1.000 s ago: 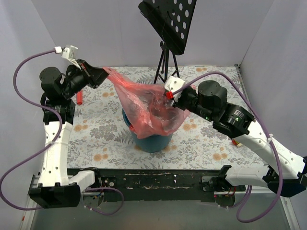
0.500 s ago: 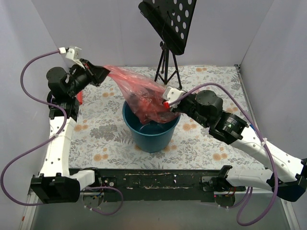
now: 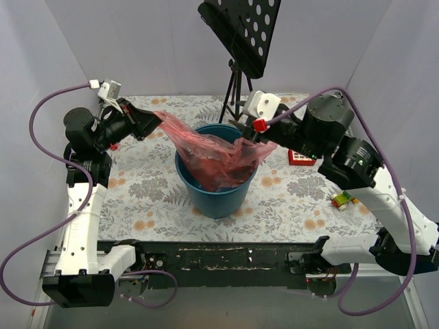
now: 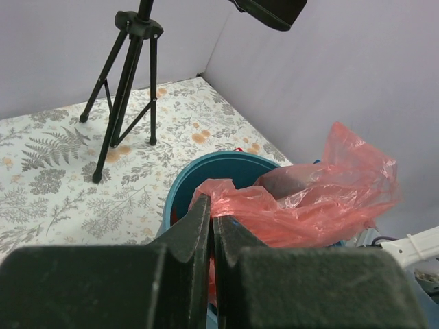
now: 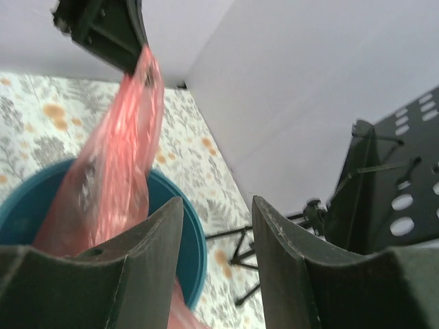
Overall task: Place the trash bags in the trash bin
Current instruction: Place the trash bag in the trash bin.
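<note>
The red translucent trash bag [image 3: 214, 152] hangs slack from my left gripper [image 3: 152, 122] down into the round teal trash bin [image 3: 218, 195] in the middle of the table. In the left wrist view that gripper [image 4: 210, 205] is shut on a corner of the bag [image 4: 309, 199], above the bin's rim [image 4: 180, 188]. My right gripper [image 3: 241, 133] hovers over the bin's far right rim. Its jaws [image 5: 216, 205] stand open with nothing between them. The bag [image 5: 116, 157] lies just left of them, over the bin [image 5: 192, 236].
A black music stand on a tripod [image 3: 236, 82] stands just behind the bin. A red square toy [image 3: 300, 157] and a small multicoloured piece [image 3: 341, 199] lie on the right of the floral mat. A small red cylinder [image 3: 112, 146] lies by the left arm.
My right gripper has opened, let go of the bag and pulled up and back to the right. The bag has dropped from spread above the bin to sagging inside it, with the left gripper holding on.
</note>
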Robot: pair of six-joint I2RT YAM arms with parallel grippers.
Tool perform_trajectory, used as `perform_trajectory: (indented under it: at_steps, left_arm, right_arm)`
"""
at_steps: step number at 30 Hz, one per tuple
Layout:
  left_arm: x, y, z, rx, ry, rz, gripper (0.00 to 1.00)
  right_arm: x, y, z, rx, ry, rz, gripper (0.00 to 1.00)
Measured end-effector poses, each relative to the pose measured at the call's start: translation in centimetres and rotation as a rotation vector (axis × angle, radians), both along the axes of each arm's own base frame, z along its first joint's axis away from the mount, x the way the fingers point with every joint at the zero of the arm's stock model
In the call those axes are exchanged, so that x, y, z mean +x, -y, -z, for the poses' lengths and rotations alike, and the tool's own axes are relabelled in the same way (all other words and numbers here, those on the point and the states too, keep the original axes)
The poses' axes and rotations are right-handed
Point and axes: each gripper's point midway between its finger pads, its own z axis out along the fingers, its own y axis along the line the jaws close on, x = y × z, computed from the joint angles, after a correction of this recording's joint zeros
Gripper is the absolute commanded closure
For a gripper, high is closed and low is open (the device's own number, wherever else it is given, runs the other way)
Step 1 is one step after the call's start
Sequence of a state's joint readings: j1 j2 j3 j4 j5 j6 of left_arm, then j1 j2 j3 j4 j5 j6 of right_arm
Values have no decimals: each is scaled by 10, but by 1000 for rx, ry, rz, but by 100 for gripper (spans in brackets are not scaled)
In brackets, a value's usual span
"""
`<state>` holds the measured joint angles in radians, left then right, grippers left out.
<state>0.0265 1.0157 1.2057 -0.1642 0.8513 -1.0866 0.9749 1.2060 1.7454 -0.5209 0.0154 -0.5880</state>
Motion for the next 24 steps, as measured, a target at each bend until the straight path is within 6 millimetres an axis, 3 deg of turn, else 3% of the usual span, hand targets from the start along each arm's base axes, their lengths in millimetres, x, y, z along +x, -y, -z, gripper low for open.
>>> perform_trajectory:
  at_steps: [4, 10, 14, 19, 24]
  left_arm:
    - [1, 0, 4, -8, -32, -8, 100]
    - [0, -1, 8, -16, -67, -12, 100]
    - [-2, -1, 6, -19, -72, -13, 100]
    - [-5, -1, -5, -19, -47, -13, 100]
    - [-11, -1, -9, -10, -29, -20, 100]
  right_arm:
    - [5, -34, -6, 56, -24, -73, 48]
    - [27, -108, 48, 13, -131, -126, 49]
    - [25, -149, 79, -20, -176, -165, 51]
    - [18, -169, 80, -2, -179, -177, 52]
    - [20, -169, 53, 74, -158, -166, 52]
